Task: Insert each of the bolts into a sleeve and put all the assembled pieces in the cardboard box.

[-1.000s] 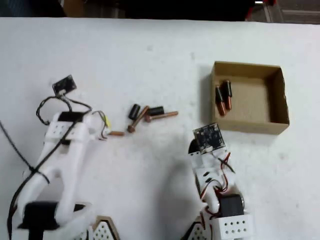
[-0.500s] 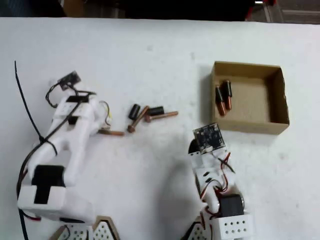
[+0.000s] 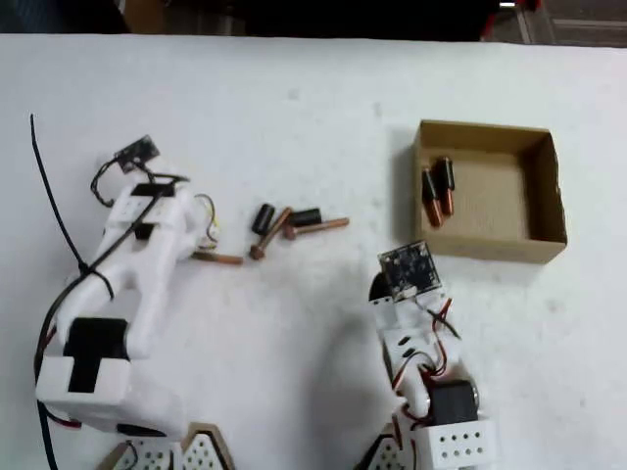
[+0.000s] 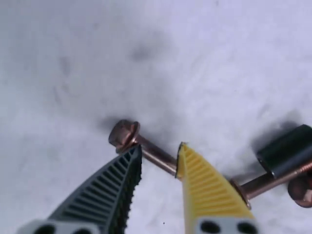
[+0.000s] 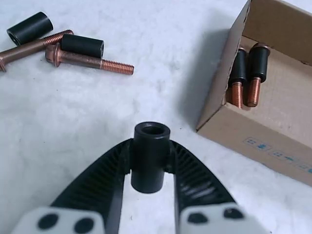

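The white worktop (image 3: pixel 313 88) carries all parts. The left arm (image 3: pixel 127 274) stands at the left side of the high view. The right arm (image 3: pixel 421 343) stands lower centre, just in front of the cardboard box (image 3: pixel 490 247).

The cardboard box is open at the top and sits on the right half of the worktop. Two assembled pieces (image 3: pixel 430 201) (image 3: pixel 446 184) lie side by side inside it, against the wall nearest the loose parts. Each is a copper bolt with a black sleeve on it.

Left pincer (image 4: pixel 158 148): the jaws stand apart, tips low over the worktop. A bolt (image 4: pixel 127 134) lies on the worktop with its shank crossing the gap between the tips. Its head is beside the black finger (image 4: pixel 112 190) and its far end is hidden behind the yellow finger (image 4: pixel 207 190). Whether the tips press on it cannot be told.

Right pincer (image 5: pixel 151 146): the jaws are clamped on a black sleeve (image 5: pixel 151 161), held upright with its bore open upward, near the box's corner.

Loose parts lie in a cluster between the two arms. A sleeve (image 3: pixel 264 217) and a second sleeve (image 3: pixel 306 217) lie against two bolts (image 3: pixel 271 233) (image 3: pixel 328 225).
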